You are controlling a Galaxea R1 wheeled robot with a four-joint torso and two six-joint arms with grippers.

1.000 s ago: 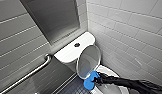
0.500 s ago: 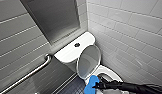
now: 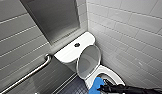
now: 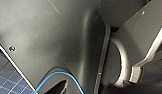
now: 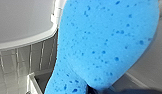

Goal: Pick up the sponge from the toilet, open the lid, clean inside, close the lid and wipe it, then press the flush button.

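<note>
— Where's the sponge [image 3: 96, 84]?
— Down at the rim of the toilet [image 3: 69, 52] bowl, held by the right gripper [image 3: 102, 87] (its jaws are closed on the narrow middle of the blue pad).
— And the lid [image 3: 89, 61]?
— Raised, leaning back against the tank, with its greyish underside facing the bowl.

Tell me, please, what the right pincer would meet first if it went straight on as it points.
Likely the toilet bowl's rim, touched first by the sponge that the right pincer holds; the raised lid stands beyond, depth unclear.
</note>
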